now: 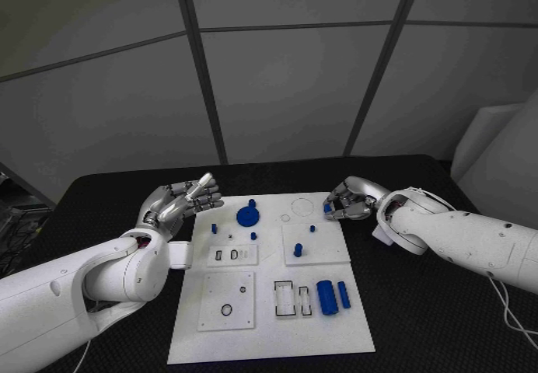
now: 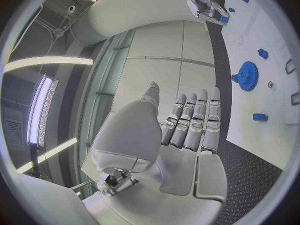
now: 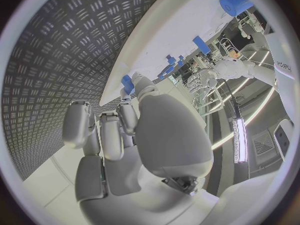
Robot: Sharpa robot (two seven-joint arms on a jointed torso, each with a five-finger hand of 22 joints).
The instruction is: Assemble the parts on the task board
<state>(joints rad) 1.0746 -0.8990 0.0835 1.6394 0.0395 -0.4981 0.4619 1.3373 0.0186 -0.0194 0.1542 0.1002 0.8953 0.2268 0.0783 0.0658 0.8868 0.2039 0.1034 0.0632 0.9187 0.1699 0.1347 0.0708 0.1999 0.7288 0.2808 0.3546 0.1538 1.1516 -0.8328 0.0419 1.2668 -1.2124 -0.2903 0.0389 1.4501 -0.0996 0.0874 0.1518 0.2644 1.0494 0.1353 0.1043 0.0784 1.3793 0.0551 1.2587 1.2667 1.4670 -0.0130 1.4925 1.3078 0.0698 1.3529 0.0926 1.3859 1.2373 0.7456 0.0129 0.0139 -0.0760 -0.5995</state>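
Note:
The white task board [image 1: 269,334] lies in the middle of the black table. On it are a blue gear [image 1: 246,216], several small blue pegs such as one [image 1: 298,249], and two blue cylinders [image 1: 327,297] near the front right. My right hand [image 1: 350,200] is curled over the board's far right edge and pinches a small blue part [image 1: 327,208], which also shows at its fingertips [image 3: 127,83]. My left hand [image 1: 185,200] hovers beside the board's far left corner with fingers straight and apart, holding nothing. The gear [image 2: 247,76] lies beyond those fingers [image 2: 197,120].
Rectangular and round slots mark the board's inset plates [image 1: 228,299]. Black table [image 1: 437,311] surrounds the board on all sides. Grey wall panels stand behind the table's far edge.

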